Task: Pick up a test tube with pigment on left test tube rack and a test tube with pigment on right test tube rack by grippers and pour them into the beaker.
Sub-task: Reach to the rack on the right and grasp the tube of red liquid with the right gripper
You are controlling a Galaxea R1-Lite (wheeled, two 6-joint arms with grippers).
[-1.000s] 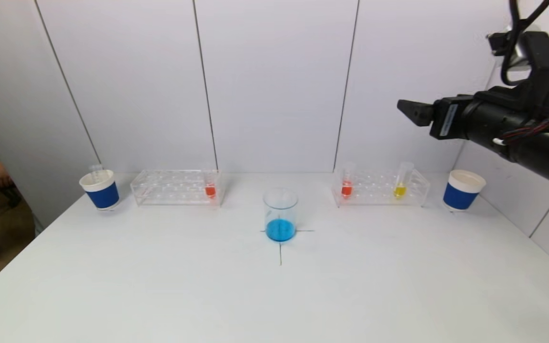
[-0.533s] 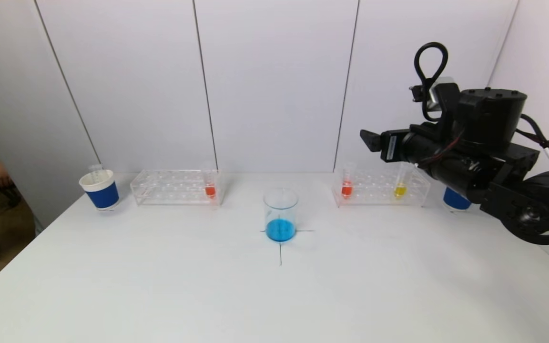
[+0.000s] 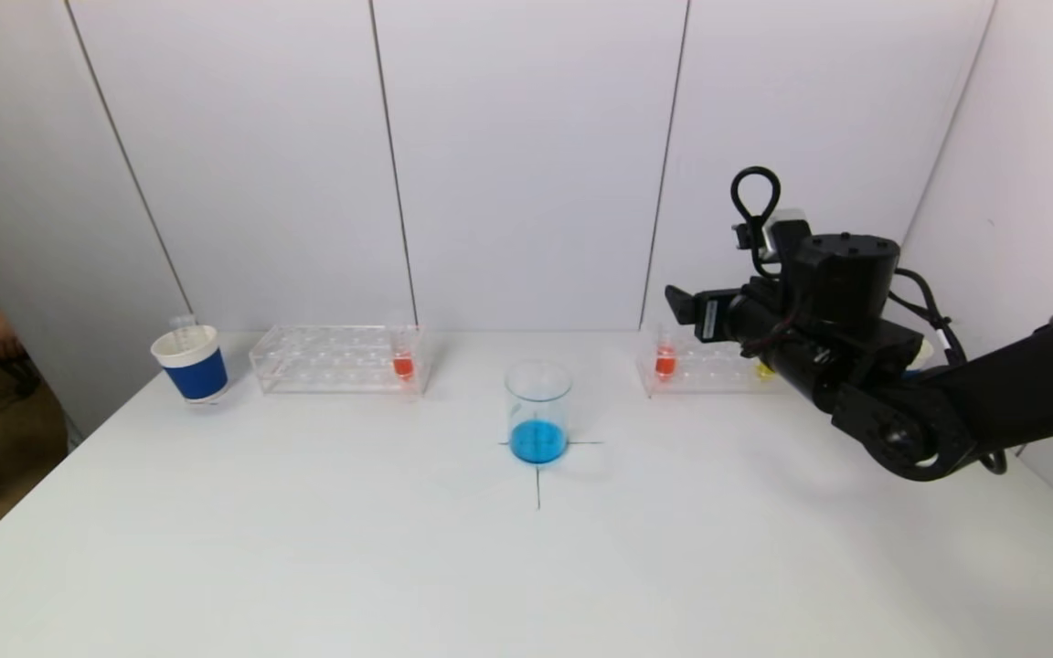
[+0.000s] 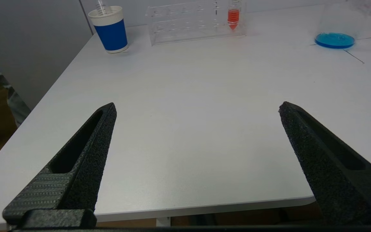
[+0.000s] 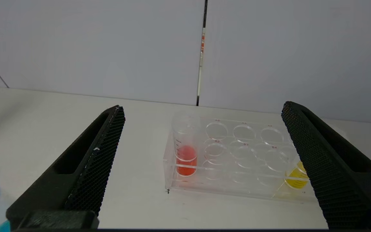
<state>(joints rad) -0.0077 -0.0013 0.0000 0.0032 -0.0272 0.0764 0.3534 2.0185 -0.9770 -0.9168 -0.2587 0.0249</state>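
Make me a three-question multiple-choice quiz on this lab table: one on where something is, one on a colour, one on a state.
1. Where does the beaker stand?
A. Between the two racks, nearer the table's front
B. Inside the left rack
C. Beside the blue cup

2. What colour is the liquid in the left rack's tube?
A. Green
B. Orange-red
C. Blue

3. How is the right pincer?
A. Shut on a tube
B. Shut, empty
C. Open, empty

Answers:
1 A: the beaker sits on the cross mark between the left rack and the right rack.
2 B: orange-red shows at the tube's bottom.
3 C: its fingers spread wide before the right rack, holding nothing.
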